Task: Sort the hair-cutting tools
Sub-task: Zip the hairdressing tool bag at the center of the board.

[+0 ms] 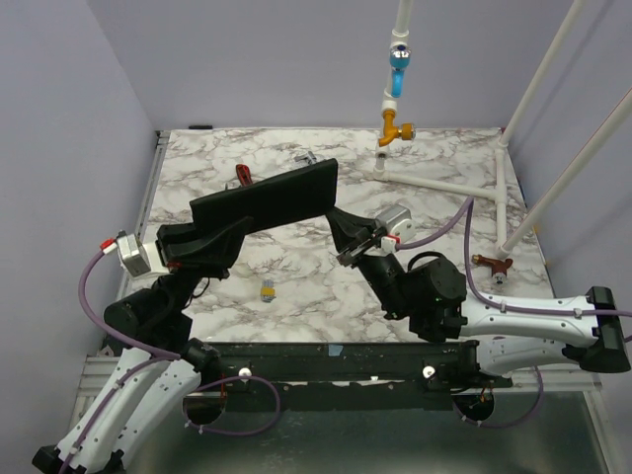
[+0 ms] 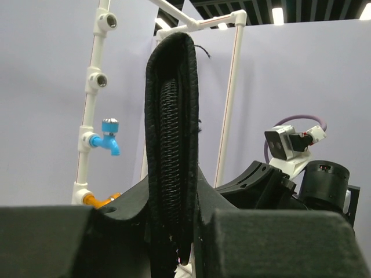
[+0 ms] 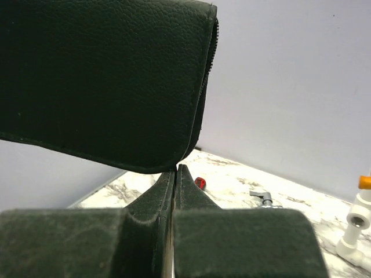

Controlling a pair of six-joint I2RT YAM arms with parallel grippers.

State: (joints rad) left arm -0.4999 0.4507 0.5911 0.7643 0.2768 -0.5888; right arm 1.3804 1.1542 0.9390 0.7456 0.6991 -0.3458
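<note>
The hair-cutting tools are out of view. A black zippered pouch (image 1: 267,197) hangs in the air over the marble table (image 1: 296,276). My left gripper (image 1: 229,229) is shut on its left end. In the left wrist view the pouch (image 2: 174,116) stands edge-on between the fingers (image 2: 232,202), zipper teeth facing the camera. My right gripper (image 1: 336,215) is at the pouch's right end with its jaws pressed together. In the right wrist view its tips (image 3: 175,171) touch the lower edge of the pouch (image 3: 104,75); nothing shows between them.
On the table lie a red-handled tool (image 1: 242,175), a small grey metal piece (image 1: 306,158), a small yellow object (image 1: 267,290) and a brown fitting (image 1: 491,263). A white pipe frame (image 1: 444,185) with blue and orange taps (image 1: 397,74) stands at the back right.
</note>
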